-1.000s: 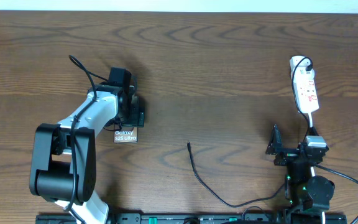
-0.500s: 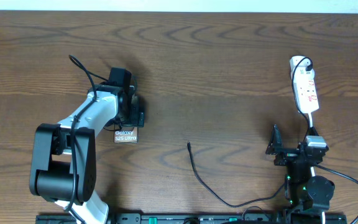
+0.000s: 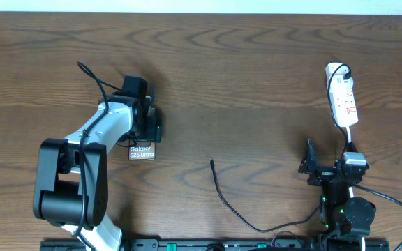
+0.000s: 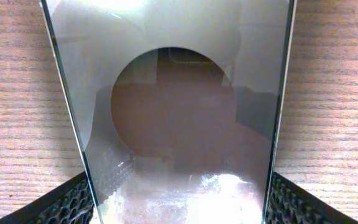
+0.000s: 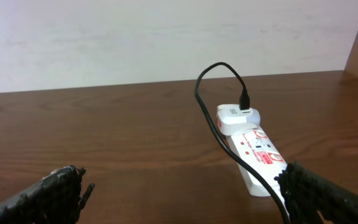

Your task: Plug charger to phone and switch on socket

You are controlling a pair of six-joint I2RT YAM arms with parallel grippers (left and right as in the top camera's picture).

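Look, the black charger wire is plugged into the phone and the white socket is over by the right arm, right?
Not quite. The charger is not plugged into the phone: its tip lies loose on the table, well apart from it. The overhead view shows this. The white socket is over by the right arm, as you said.

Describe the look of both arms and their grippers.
The left arm has a white shell between chunky black joint housings, with a thin black cable looped along it. The right arm is black, with small green lights and a black cable. The left gripper and right gripper have black dimpled fingers.
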